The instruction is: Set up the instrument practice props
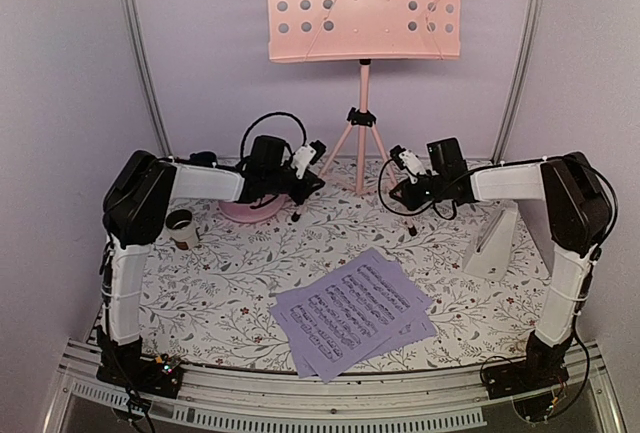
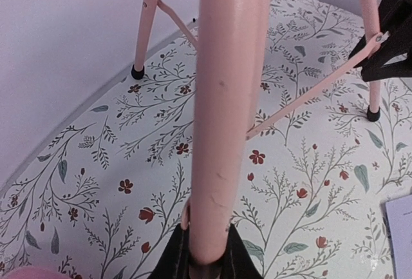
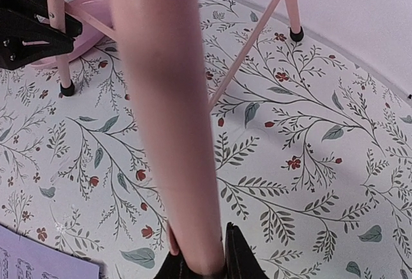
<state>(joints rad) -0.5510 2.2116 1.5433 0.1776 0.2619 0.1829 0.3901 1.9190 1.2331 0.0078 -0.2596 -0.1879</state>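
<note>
Pink music stand (image 1: 363, 73) stands upright at the back of the floral desk (image 1: 230, 293), its perforated panel raised high. Left pincer (image 2: 206, 263) is clamped on one front leg and right pincer (image 3: 199, 265) on the other. A round pink plate (image 1: 245, 211) lies just beside the left leg's foot, with a small cup (image 1: 181, 226) near the left arm. Sheet music pages (image 1: 352, 313) lie fanned near the front. A white metronome (image 1: 493, 243) stands beside the right arm.

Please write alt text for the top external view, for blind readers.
The left pincer and the right pincer each grip a leg of the pink music stand at the back of a floral table. Lavender sheet music lies in front; a white metronome stands at right, a cup and pink plate at left.
</note>
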